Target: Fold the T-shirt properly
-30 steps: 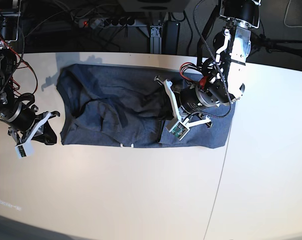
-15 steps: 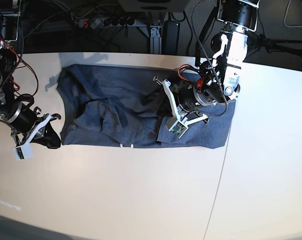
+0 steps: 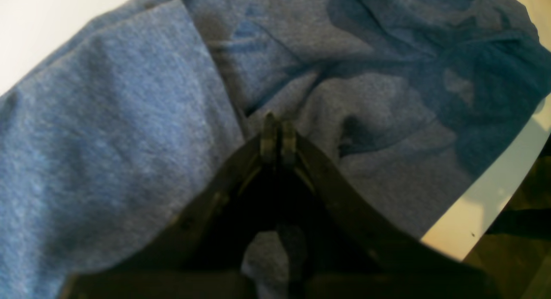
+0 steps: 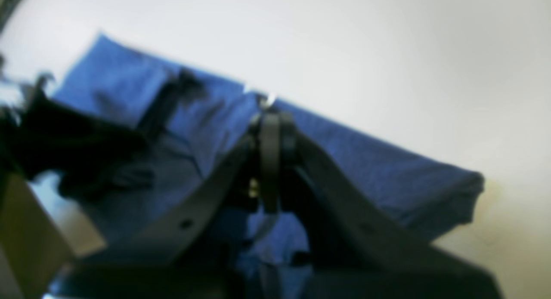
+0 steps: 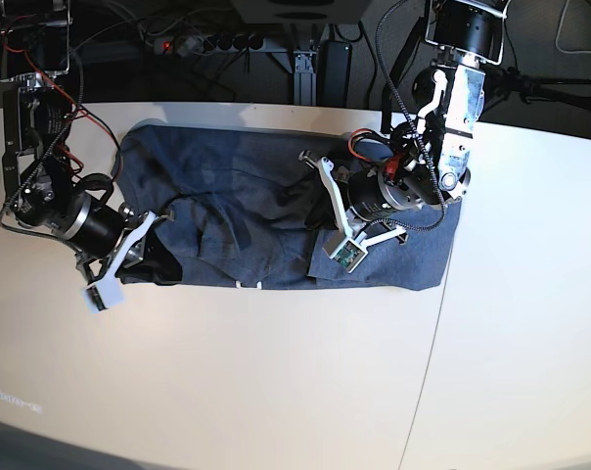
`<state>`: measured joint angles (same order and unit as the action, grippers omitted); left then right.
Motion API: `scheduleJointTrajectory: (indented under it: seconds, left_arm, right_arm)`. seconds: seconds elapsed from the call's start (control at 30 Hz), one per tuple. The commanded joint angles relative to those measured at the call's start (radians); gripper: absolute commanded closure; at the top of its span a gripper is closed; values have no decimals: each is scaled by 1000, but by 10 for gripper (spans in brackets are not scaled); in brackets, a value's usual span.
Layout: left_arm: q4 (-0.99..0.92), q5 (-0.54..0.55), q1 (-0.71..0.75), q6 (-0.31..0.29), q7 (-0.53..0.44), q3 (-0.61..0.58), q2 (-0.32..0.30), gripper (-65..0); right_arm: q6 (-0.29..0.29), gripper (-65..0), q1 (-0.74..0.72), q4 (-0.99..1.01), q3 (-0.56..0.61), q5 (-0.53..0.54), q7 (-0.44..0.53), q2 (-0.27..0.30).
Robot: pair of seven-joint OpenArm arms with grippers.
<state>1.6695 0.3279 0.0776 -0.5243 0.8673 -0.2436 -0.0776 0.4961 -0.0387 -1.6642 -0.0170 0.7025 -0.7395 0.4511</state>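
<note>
- T-shirt (image 5: 247, 211) spread wide across the far half of the worktop (image 5: 276, 382), heathered blue-grey, rumpled through the middle with dark creases and overlapping folds.
- Near hem of the T-shirt roughly straight along the worktop, a small white tag (image 5: 247, 285) showing at that edge.
- In the left wrist view, T-shirt (image 3: 107, 118) fills nearly the whole picture, one smoother flap lying over more creased cloth, a strip of pale worktop (image 3: 486, 195) beyond its edge.
- In the right wrist view, T-shirt (image 4: 366, 161) seen blurred as a blue band against the white worktop (image 4: 344, 41), one corner jutting out past the hand.
- Left hand (image 5: 320, 211) over the middle of the T-shirt, toward the end nearer the worktop seam; fingers pressed together in the left wrist view (image 3: 275, 137), tips down at a fold, whether cloth is pinched between them cannot be told.
- Right hand (image 5: 151, 257) at the opposite end of the T-shirt, by its near corner; fingers together in the right wrist view (image 4: 269, 131), cloth bunched darkly beside them, a grip on it not certain from the blur.
- Cables and a power strip (image 5: 203, 43) beyond the far edge of the worktop, behind the T-shirt.
</note>
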Motion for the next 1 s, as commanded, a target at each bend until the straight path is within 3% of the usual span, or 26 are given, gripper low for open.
scheduleJointTrajectory:
  seconds: [0.0,0.23,0.4,0.6,0.73,0.83,0.97]
  left_arm:
    - [19,13,-11,-19,-16,0,2,0]
    - [19,13,-11,-19,-6,0,2,0]
    - [19,13,-11,-19,8,0,2,0]
    - [19,13,-10,-32,13,0,-3,0]
    - [19,13,-11,-37,12,0,-3,0]
    - [19,13,-11,-37,9,0,-3,0]
    - [19,13,-11,-37,1,0,-3,0]
  right_arm:
    - [79,0,-16,-10,17,-19,33,11]
    - [76,0,-16,64,52,-222,137,14]
    - [76,0,-16,122,52,-262,135,14]
    - [76,0,-13,234,52,-257,133,14]
    - [76,0,-13,282,52,-183,133,14]
    - [76,0,-16,251,52,-87,133,13]
    - [77,0,-14,122,52,-39,76,13]
